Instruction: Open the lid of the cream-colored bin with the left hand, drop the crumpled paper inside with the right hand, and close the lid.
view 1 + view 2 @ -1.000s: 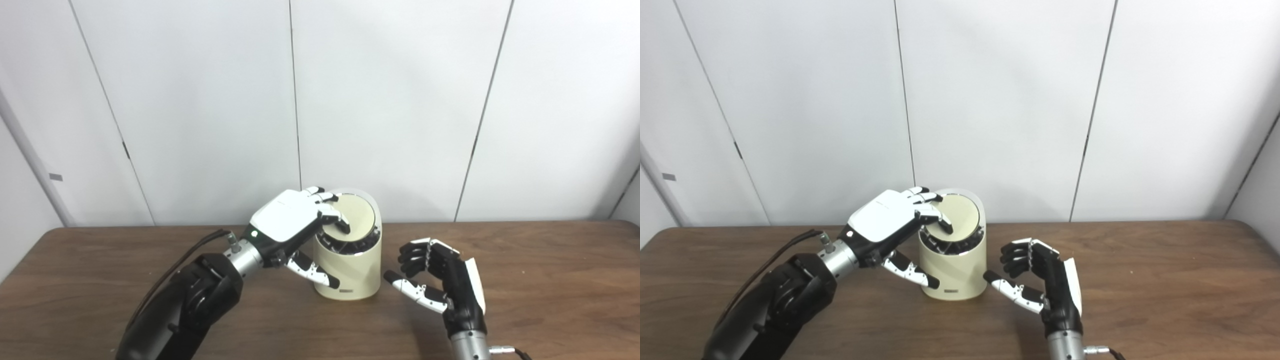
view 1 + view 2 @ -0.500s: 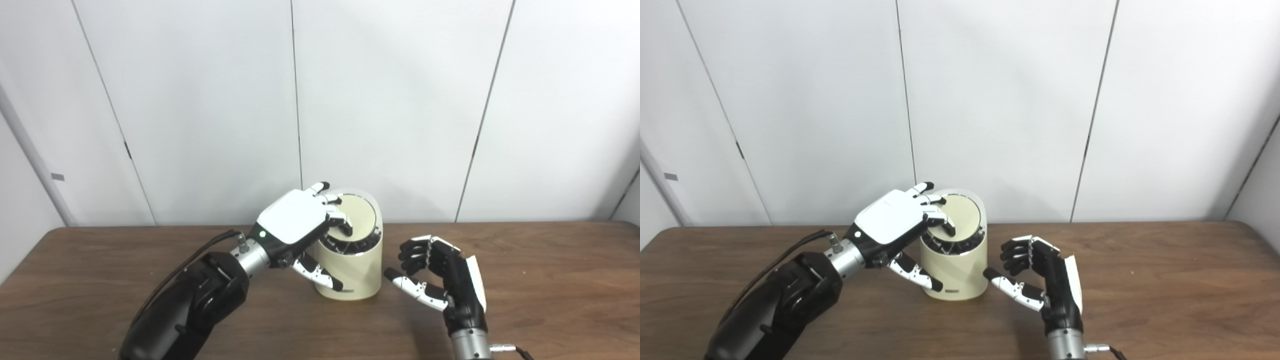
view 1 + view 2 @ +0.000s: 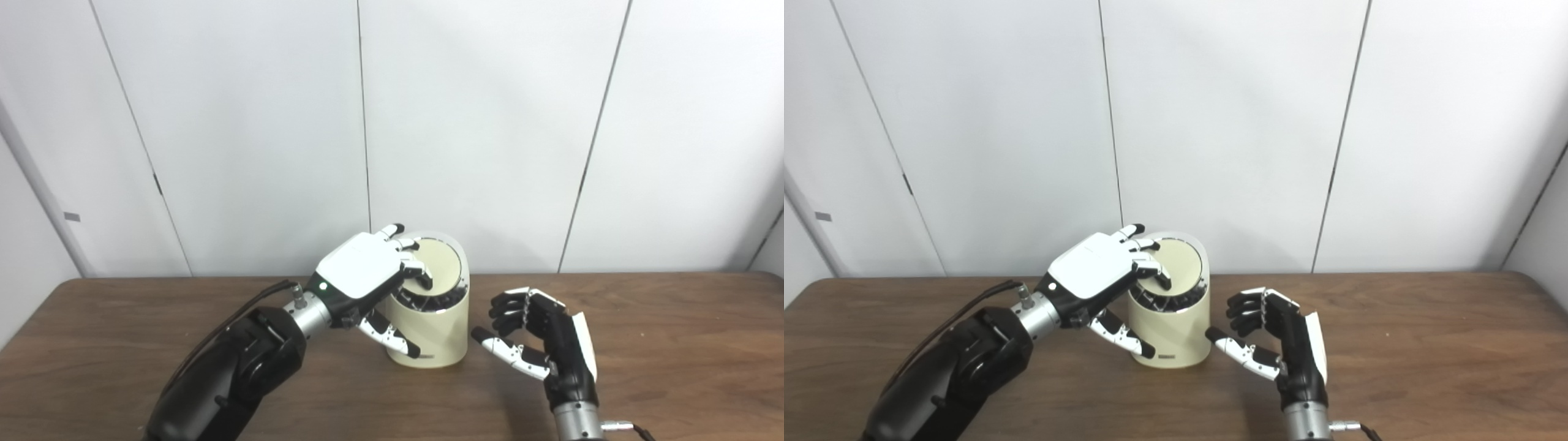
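The cream-colored bin point(image 3: 438, 337) stands on the table's middle. Its round lid point(image 3: 442, 263) is tilted, its face turned towards me, and a dark gap point(image 3: 432, 301) shows under its near edge. My left hand point(image 3: 361, 272) lies over the bin's left rim, fingertips point(image 3: 422, 280) pressing on the lid and the thumb spread against the bin's side. My right hand point(image 3: 539, 343) hovers just right of the bin, palm towards it, fingers loosely curled around nothing. No crumpled paper shows in either view.
The brown wooden table point(image 3: 674, 343) stretches to both sides of the bin. White wall panels point(image 3: 490, 122) rise directly behind it. A black cable point(image 3: 245, 303) runs along my left forearm.
My left hand has shifted slightly up and towards the bin, its fingertips staying on the tilted lid. The right hand has barely moved. The picture itself has shifted a little.
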